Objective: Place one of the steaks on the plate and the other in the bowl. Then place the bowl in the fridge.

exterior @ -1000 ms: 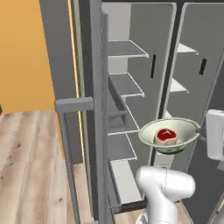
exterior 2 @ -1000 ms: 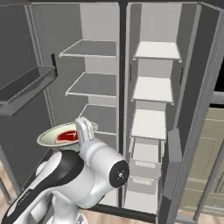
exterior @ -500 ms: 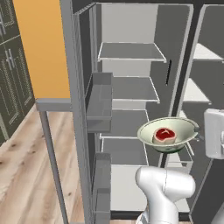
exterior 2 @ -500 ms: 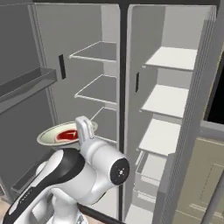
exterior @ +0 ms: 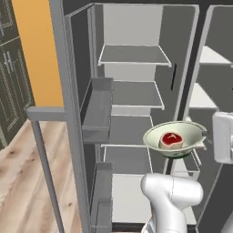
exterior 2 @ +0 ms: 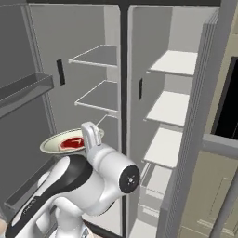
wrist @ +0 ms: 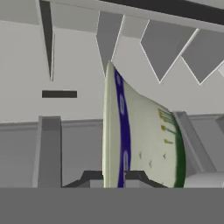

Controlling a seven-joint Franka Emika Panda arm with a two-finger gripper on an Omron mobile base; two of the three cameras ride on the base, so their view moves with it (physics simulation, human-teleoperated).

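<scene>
Bowl (exterior: 175, 135) held upright in front of open fridge (exterior: 132, 91), level with its middle shelves, outside the compartment. Gripper (wrist: 114, 177) clamped on bowl's rim. Steak (exterior: 171, 139) lying inside bowl.

The bowl (wrist: 144, 144) is pale cream with a blue band under the rim and green near its base. The steak (exterior: 171, 139) is raw red with whitish fat. The fridge (exterior 2: 116, 83) is grey inside, shelves (exterior 2: 172, 107) white.
</scene>
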